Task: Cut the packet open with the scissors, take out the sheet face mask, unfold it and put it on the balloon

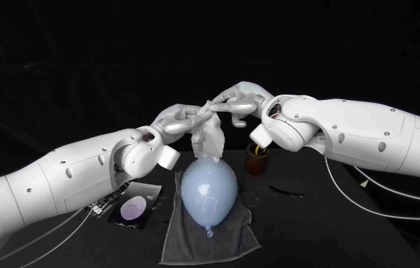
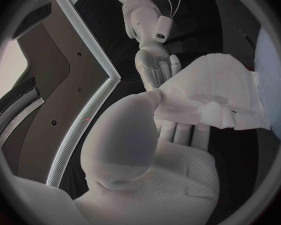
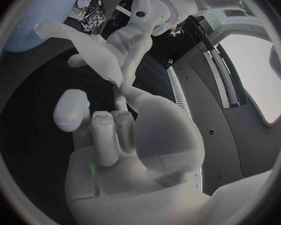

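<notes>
A white sheet mask (image 1: pixel 208 137) hangs partly folded between my two hands, its lower edge reaching the top of the pale blue balloon (image 1: pixel 208 188). My left hand (image 1: pixel 186 120) pinches the mask's upper left part, and my right hand (image 1: pixel 233 105) pinches its upper right corner, so the two hands almost touch above the balloon. In the left wrist view the mask (image 2: pixel 215 96) drapes over my left fingers, with the right hand (image 2: pixel 157 70) behind and the balloon (image 2: pixel 275 75) beside it. The right wrist view shows the mask (image 3: pixel 95 59) stretched towards the left hand (image 3: pixel 132 39).
The balloon lies on a grey towel (image 1: pixel 210 241). The opened packet (image 1: pixel 133 208) lies left of the towel. A brown cup (image 1: pixel 255 160) stands right of the balloon, under my right arm. A dark, thin object, perhaps the scissors (image 1: pixel 285 191), lies on the table to the right of it.
</notes>
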Controlling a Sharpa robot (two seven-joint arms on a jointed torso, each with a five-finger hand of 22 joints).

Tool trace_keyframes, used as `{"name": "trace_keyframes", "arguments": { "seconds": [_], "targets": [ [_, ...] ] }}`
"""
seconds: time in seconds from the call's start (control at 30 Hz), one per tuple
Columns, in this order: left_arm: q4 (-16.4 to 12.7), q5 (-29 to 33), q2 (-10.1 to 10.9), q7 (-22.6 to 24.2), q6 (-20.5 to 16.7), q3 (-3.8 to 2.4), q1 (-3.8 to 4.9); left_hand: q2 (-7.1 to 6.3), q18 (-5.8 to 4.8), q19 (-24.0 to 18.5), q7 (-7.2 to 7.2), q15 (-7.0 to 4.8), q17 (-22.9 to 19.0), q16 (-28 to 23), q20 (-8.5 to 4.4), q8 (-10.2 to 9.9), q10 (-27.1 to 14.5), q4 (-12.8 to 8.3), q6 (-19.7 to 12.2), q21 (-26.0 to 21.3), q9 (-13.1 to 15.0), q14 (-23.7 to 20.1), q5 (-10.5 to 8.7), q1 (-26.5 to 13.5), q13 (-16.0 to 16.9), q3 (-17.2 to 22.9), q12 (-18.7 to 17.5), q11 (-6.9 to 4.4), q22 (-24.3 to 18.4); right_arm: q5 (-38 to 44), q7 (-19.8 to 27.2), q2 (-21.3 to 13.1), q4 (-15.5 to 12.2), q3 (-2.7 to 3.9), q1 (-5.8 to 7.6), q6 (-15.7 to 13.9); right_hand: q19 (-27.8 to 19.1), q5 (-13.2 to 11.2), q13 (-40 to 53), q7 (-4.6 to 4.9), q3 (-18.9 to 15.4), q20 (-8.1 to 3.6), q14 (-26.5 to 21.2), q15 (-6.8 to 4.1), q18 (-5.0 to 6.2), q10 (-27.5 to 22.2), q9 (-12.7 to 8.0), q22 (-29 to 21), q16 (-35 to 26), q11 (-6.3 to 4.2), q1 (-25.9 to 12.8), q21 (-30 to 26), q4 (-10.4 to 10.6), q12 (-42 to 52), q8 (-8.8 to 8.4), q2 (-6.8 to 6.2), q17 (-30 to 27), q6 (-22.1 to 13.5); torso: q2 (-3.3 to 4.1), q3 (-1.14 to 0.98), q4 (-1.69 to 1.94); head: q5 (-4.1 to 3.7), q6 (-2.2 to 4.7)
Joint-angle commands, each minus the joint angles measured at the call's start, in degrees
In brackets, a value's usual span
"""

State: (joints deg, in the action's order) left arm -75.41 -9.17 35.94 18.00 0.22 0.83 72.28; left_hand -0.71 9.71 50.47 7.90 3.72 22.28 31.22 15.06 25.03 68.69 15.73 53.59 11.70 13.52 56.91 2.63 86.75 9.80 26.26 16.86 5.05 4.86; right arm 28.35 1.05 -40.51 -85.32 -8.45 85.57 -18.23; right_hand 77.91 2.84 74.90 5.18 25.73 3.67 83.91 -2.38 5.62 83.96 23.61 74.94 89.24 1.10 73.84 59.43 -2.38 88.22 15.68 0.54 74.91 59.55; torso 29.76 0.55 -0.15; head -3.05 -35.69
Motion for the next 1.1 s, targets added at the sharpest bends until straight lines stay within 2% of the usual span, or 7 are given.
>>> {"name": "trace_keyframes", "arguments": {
  "seconds": [0.03,0.4,0.6,0.83,1.0,1.1],
  "targets": [
    [-0.2,-0.2,-0.2,0.7,1.2,-0.11,0.16,-0.05,0.79,0.3,0.26,-0.03,0.0,0.3,0.17,0.3,-0.1,0.0,0.1,0.3,0.1,-0.3,0.18,-0.2,0.1,0.4,0.2,0.01,-0.1,-0.3,0.7,0.1,-0.1,0.00,-0.06,0.1,0.5,0.0,14.2,-0.16,1.2,-0.30,5.8,-0.58,0.12,5.4,0.7,4.3,0.4,-0.51,0.8,0.6,-0.8,0.6,0.96,0.25,14.0,0.9,0.01,0.00,-0.04,-0.04,-0.02],
    [-0.1,-0.2,-0.1,0.6,0.6,-0.11,0.16,-0.07,0.79,0.3,0.26,-0.03,0.1,0.3,0.17,0.3,-0.1,-0.1,0.1,0.3,0.1,-0.3,0.18,-0.2,0.1,0.4,0.2,0.01,-0.1,-1.4,0.9,-0.8,-1.0,0.00,-0.12,-0.8,0.7,-0.1,14.5,-0.72,4.2,-0.71,5.9,-0.99,0.02,5.7,2.3,4.6,0.5,-1.00,-1.2,1.2,-2.0,1.0,3.08,0.04,14.3,1.8,0.01,0.00,0.02,-0.12,-0.10],
    [0.0,-0.2,0.0,0.6,0.3,-0.11,0.16,-0.07,0.79,0.3,0.26,-0.03,0.1,0.3,0.17,0.3,-0.1,-0.1,0.1,0.3,0.1,-0.3,0.18,-0.2,0.1,0.4,0.2,0.01,-0.1,-3.9,1.6,-1.8,-1.7,0.01,-0.15,-1.9,0.7,-0.1,14.6,-0.84,5.0,-0.82,5.9,-1.10,-0.01,5.7,2.8,4.8,0.5,-1.12,-1.8,1.4,-2.3,1.1,3.64,-0.04,14.4,1.7,0.00,0.00,0.00,-0.13,-0.07],
    [0.1,-0.4,0.2,0.5,0.1,-0.11,0.17,-0.25,0.80,0.3,0.37,-0.01,0.1,0.3,0.17,0.3,-0.2,-0.1,0.0,0.3,0.2,-0.4,0.17,-0.4,0.1,0.5,0.2,0.07,-0.1,-5.7,1.3,-2.7,-2.4,0.01,-0.16,-1.2,0.7,-0.1,14.6,-0.92,5.5,-0.89,5.9,-1.17,0.01,5.7,3.3,4.8,0.5,-1.19,-2.4,1.2,-2.5,1.1,4.08,-0.16,14.4,1.5,-0.02,-0.01,-0.03,-0.17,-0.07],
    [0.1,-0.4,0.3,0.5,0.2,-0.11,0.18,-0.15,0.79,0.3,0.46,0.09,0.2,0.5,0.21,0.3,-0.2,0.7,-0.1,0.3,0.3,-0.5,0.18,-2.0,0.3,0.7,0.4,0.21,-0.1,-5.9,0.9,-3.1,-2.7,0.01,-0.16,-0.8,0.7,-0.1,14.7,-0.94,5.6,-0.90,5.9,-1.18,0.00,5.7,3.4,4.8,0.5,-1.20,-2.5,1.3,-2.5,1.1,4.19,-0.18,14.3,1.5,-0.01,0.00,-0.02,-0.20,-0.10],
    [0.1,-0.3,0.3,0.5,0.4,-0.11,0.18,0.42,0.79,0.2,0.48,0.14,0.4,0.8,0.31,0.2,-0.3,1.0,0.0,0.2,0.5,-0.7,0.17,-4.7,0.4,0.5,0.6,0.27,-0.2,-5.9,0.8,-3.3,-2.8,0.01,-0.16,-0.6,0.7,-0.1,14.7,-0.97,5.8,-0.92,5.9,-1.20,0.00,5.8,3.6,4.8,0.5,-1.23,-2.7,1.2,-2.6,1.2,4.35,-0.18,14.3,1.5,-0.01,0.01,-0.01,-0.18,-0.07]
  ]
}}
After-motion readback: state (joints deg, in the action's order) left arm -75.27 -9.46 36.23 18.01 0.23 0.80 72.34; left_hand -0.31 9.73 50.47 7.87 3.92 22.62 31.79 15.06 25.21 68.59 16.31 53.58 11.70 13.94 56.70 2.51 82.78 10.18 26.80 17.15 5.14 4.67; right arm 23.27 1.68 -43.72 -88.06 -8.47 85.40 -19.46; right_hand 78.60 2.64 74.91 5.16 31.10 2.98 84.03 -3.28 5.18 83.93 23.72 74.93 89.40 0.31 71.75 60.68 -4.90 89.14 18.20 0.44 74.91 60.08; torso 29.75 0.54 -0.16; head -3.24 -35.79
